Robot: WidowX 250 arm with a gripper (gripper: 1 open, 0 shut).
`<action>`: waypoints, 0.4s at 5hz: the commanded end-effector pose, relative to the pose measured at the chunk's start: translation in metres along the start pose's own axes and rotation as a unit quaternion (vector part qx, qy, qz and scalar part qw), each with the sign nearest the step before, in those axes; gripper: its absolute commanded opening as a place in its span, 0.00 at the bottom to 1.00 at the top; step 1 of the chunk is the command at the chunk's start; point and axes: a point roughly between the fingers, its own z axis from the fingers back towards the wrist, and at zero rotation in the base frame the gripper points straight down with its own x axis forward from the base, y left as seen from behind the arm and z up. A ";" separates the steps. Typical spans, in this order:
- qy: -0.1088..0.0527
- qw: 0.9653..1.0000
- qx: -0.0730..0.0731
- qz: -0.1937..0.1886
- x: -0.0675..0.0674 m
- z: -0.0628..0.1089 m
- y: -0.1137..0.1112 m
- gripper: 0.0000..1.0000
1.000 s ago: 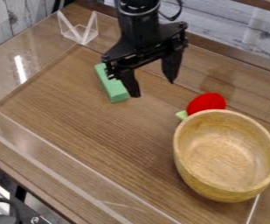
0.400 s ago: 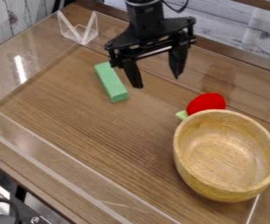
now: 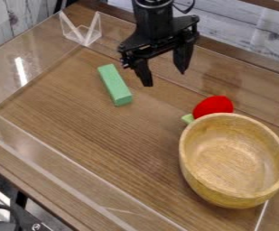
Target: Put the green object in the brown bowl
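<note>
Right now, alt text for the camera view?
A black robot gripper hangs open above a wooden table, just right of a light-green rectangular block lying flat. At lower right sits an empty round light-brown wooden bowl, a red round toy behind it.

You've got one green object (image 3: 115,85), one brown bowl (image 3: 235,161), one red toy fruit (image 3: 211,107), one gripper (image 3: 163,69).

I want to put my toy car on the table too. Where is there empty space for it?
The biggest bare patch is the wood in front of the green block, left of the brown bowl, out to the clear wall. Another lies between block and bowl. It is crowded on the right, where the red toy sits against the bowl, and under the open gripper.
</note>
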 end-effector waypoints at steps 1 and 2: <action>-0.025 0.999 -0.018 0.036 0.018 0.003 -0.002 1.00; -0.032 0.997 -0.015 0.066 0.025 -0.006 0.002 1.00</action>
